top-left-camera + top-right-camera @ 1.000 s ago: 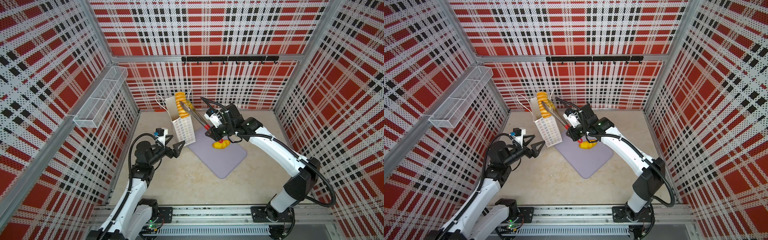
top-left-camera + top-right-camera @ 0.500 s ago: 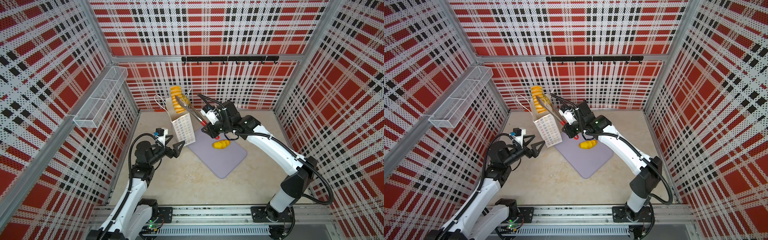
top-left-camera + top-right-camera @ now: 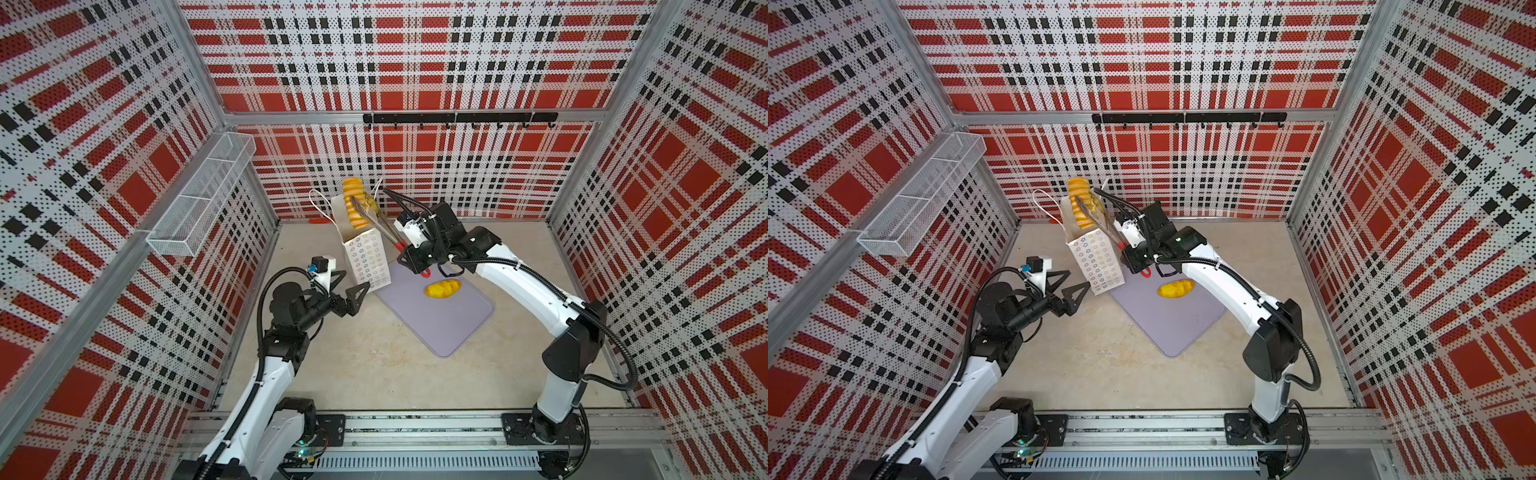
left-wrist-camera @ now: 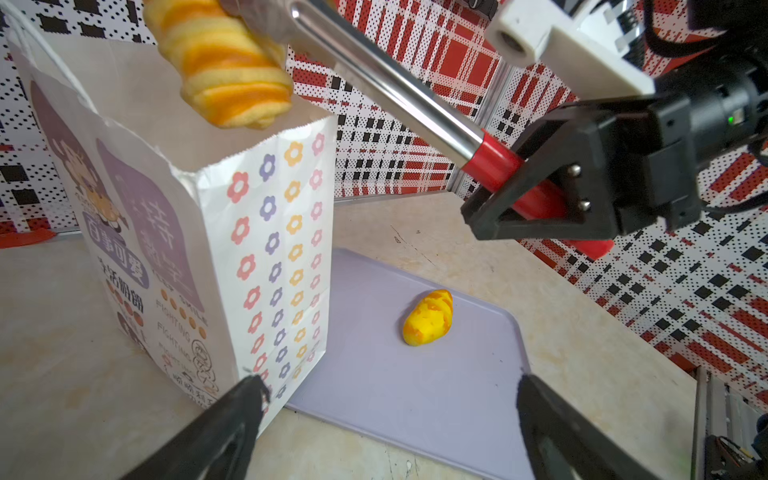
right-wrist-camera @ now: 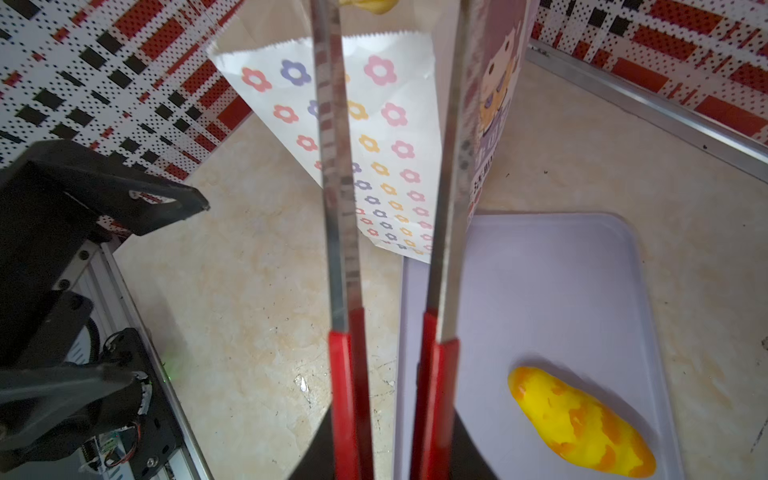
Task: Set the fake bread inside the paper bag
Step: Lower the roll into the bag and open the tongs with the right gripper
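1. Over the open mouth of the paper bag (image 3: 368, 262), a ridged long loaf (image 3: 354, 203) hangs pinched in the red-handled tongs (image 3: 380, 224). The right gripper (image 3: 409, 259) is clamped around the tongs' red handles, so the loaf lies up and away from it, at the far end of the steel blades.
2. The loaf's long axis is steeply tilted, close to upright. Its lower end sits at the rim and most of it is above the bag. The blades cross it about mid-length.
3. Letting the loaf drop looks like the step in hand. It should fall in end-first if the lower end clears the serrated paper edge.
4. The left gripper (image 3: 356, 279) is spread wide and empty, well above the table beside the bag. I cannot tell whether it touches the paper.
5. The loaf is golden yellow with darker orange ridges wound around it, and it looks soft.
6. One more piece, a scored oval bun (image 3: 442, 288), lies flat on the lilac mat (image 3: 449, 328). It is nearer the right arm and well apart from the bag.
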{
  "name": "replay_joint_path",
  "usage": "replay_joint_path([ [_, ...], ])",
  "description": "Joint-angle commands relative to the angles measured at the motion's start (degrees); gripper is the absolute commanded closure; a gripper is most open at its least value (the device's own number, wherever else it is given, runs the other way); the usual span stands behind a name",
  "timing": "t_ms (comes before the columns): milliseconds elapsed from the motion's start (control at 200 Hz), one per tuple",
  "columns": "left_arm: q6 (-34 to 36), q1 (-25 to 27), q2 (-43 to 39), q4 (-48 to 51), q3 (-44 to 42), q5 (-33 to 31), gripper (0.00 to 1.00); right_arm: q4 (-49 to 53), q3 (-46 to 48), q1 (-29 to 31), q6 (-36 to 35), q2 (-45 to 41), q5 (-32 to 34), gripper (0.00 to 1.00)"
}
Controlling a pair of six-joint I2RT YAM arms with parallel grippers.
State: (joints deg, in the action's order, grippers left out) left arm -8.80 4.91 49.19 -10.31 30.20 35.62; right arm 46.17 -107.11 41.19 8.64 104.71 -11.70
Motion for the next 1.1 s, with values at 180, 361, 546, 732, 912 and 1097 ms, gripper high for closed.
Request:
replay_joint_path([
  [180,-0.33,-0.42,-0.15,-1.81,-0.51,0.95,0.03,-0.38,0.02,1.46,0.68,-0.01,1.86,0.74],
  [361,-0.24,-0.41,-0.30,-1.78,-0.62,0.73,0.03,-0.22,0.23,1.53,0.32,-0.03,1.95,0.70],
  [546,-0.24,-0.42,0.25,-1.76,-0.58,0.77,0.03,-0.38,0.45,1.57,0.24,-0.20,1.82,0.70],
  [732,-0.27,-0.40,0.07,-1.74,-0.62,0.71,0.03,-0.29,0.46,1.61,0.23,-0.53,1.73,0.69],
  [912,-0.25,-0.34,0.65,-1.79,-0.58,0.73,0.03,-0.27,0.40,1.70,0.32,-0.90,1.59,0.69],
  [1097,-0.23,-0.38,0.60,-1.78,-0.57,0.77,0.03,0.06,0.22,1.76,0.32,-1.25,1.22,0.69],
])
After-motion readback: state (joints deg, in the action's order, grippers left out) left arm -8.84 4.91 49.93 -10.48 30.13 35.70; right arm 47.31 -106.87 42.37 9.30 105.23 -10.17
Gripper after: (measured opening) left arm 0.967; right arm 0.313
